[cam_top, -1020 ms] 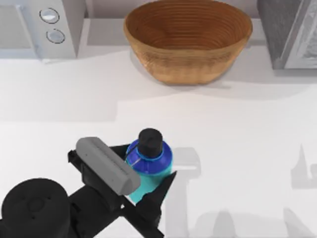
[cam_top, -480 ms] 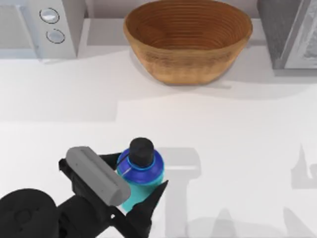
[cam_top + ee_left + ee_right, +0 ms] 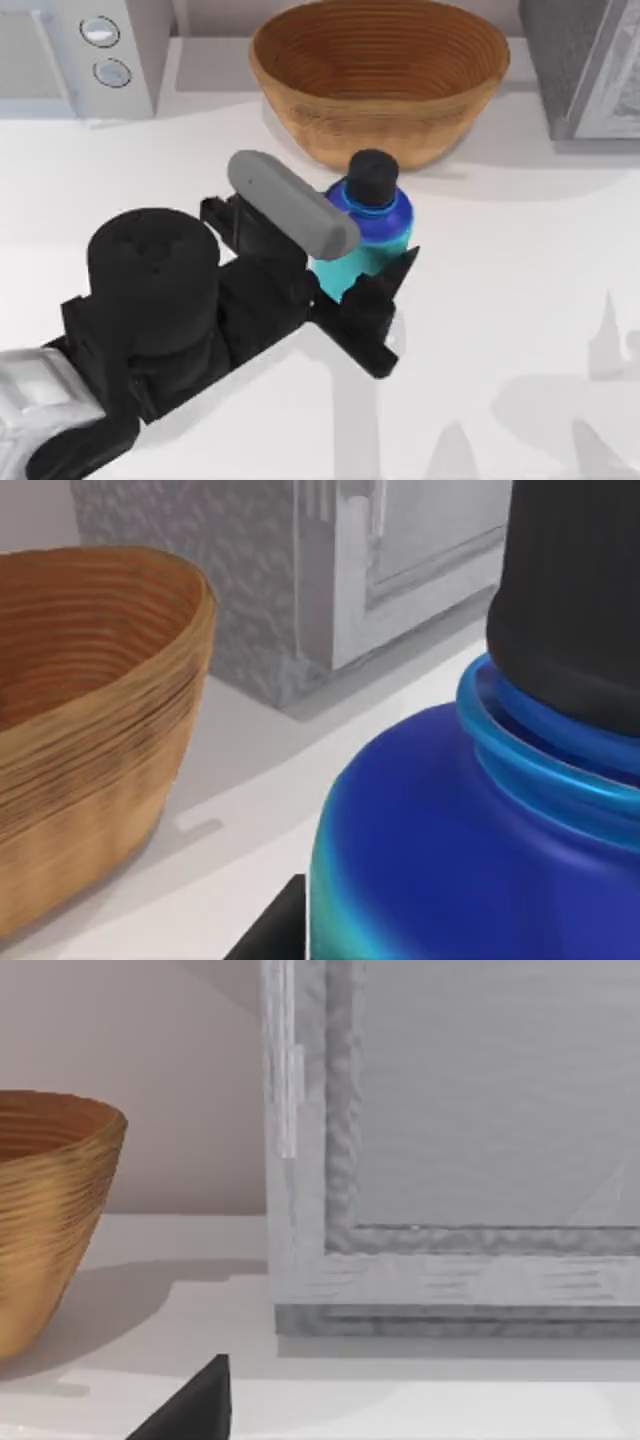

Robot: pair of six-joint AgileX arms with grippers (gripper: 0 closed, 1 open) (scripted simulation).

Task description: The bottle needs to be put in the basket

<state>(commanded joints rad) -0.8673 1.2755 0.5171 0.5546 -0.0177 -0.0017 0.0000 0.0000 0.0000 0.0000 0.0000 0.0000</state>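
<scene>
Left end effector [image 3: 352, 262] clamps the upright bottle [image 3: 368, 232] — the basket [image 3: 380, 80] sits just beyond, toward the bench's far edge — rim above cap

- White table [image 3: 520, 290], lit evenly, with soft grey shadows.
- Pale appliance [image 3: 85, 50] with two round knobs, back left.
- Grey textured cabinet [image 3: 585, 60] back right.
- Plain beige wall [image 3: 150, 1070] behind.
</scene>
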